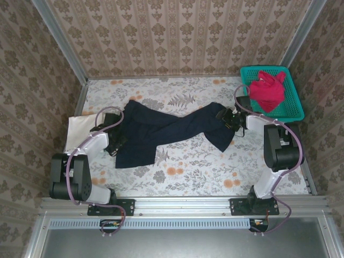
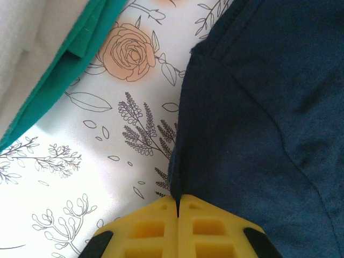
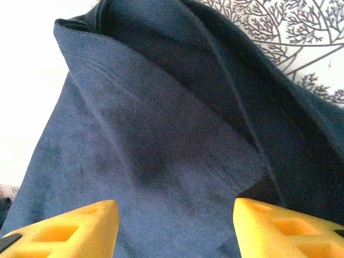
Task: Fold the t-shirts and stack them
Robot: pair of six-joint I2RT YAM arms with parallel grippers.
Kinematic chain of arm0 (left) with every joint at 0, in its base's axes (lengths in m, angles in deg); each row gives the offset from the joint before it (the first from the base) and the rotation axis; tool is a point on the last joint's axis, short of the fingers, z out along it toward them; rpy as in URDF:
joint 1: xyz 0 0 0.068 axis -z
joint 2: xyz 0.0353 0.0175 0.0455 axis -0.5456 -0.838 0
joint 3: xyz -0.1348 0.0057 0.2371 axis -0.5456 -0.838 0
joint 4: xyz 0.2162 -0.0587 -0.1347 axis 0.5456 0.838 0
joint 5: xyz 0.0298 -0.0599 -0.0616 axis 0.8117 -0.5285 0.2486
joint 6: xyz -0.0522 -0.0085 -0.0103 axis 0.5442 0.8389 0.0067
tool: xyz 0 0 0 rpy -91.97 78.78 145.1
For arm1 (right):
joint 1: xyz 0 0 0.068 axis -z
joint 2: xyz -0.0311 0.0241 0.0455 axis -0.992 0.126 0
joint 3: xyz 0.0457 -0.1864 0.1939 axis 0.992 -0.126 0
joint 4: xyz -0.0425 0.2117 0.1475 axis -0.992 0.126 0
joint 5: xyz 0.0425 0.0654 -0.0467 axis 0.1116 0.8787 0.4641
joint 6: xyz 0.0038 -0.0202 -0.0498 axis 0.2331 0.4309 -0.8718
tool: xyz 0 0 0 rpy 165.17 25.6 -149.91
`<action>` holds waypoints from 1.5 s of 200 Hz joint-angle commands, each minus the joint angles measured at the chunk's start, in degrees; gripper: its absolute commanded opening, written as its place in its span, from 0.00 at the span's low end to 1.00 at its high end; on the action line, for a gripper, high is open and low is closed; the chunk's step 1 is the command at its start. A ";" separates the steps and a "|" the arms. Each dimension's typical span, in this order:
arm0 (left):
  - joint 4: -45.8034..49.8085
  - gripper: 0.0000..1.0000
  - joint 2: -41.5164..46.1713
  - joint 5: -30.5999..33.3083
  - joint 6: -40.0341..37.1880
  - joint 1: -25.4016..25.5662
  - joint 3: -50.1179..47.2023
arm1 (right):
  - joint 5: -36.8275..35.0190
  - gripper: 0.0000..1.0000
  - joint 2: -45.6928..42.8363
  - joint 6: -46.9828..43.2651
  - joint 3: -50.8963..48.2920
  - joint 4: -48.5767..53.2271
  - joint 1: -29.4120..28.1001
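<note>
step in hand: spreading the navy t-shirt [image 1: 172, 129] flat before the first fold. it lies mid-surface in a twisted band stretched between the two arms, wide and bunched at the left end, narrower at the right. no fold made yet.

left pincer [image 1: 115, 142] sits at the left edge of the navy cloth. in the left wrist view it [image 2: 177, 207] is fully closed, and the shirt's edge runs straight into the seam between the yellow fingers [image 2: 150, 231], so it looks nipped on the hem.

right pincer [image 1: 230, 119] is at the shirt's right end. in the right wrist view it [image 3: 174, 207] stands well apart, a hemmed flap of navy cloth between and below the fingers [image 3: 70, 226], nothing clamped.

next move, as a guess: the right side needs to close on that flap, then both arms pull apart to take out the twist and lay the shirt flat on the floral surface [image 1: 188, 172]. risk: grabbing two layers at once, or dragging the cloth into a tighter rope.

containers: one teal mesh basket [image 1: 293, 107] at the far right corner, holding the red t-shirt [image 1: 267, 88] in a crumpled heap, not folded. nothing else seen in it.

cream-white t-shirt [image 1: 78, 129] lies at the left edge of the surface, just beside the left arm, apart from the basket. a teal layer [image 2: 54, 91] shows under it in the left wrist view; cannot tell what it is.

no stack started.
</note>
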 commanded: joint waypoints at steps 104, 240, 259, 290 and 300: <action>-0.80 0.00 1.19 -0.74 -0.08 -0.08 -0.24 | 1.12 0.50 0.82 5.31 -1.26 -5.46 0.29; -1.63 0.00 0.76 -0.67 -0.48 -0.12 -0.52 | 0.30 0.26 4.29 5.01 1.94 -5.22 1.04; -1.37 0.00 0.86 -0.59 -0.51 -0.14 -0.32 | 0.29 0.45 3.68 5.40 1.34 -5.82 1.07; -1.39 0.00 0.93 -0.53 -0.70 -0.19 -0.32 | -0.94 0.55 3.44 3.01 1.69 -4.98 2.14; -1.36 0.00 0.86 -0.58 -0.81 -0.22 -0.23 | -1.10 0.59 3.60 2.15 2.38 -3.92 2.71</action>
